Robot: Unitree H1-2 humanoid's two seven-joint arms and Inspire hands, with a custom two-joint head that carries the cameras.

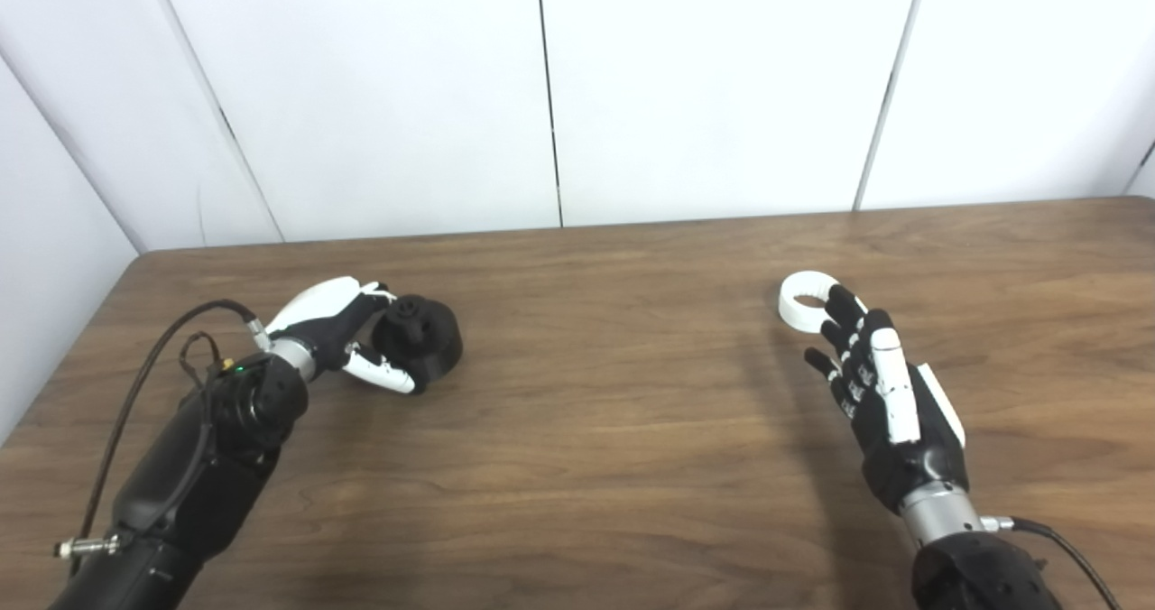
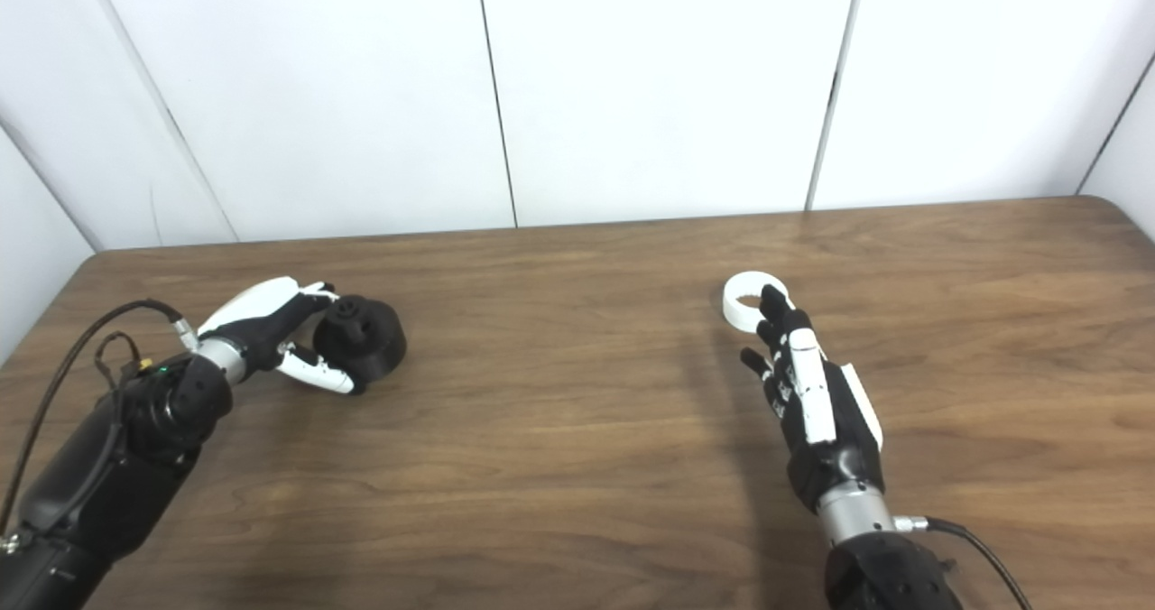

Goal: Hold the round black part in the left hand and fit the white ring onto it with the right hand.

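Left eye view: left hand (image 1: 336,326) fingers around round black part (image 1: 420,338); right hand (image 1: 880,393) fingers spread, partly hiding white ring (image 1: 803,300).

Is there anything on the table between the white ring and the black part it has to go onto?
Nothing visible. Only bare table lies between the white ring by the right hand and the round black part, which the left hand is cupping at the left.
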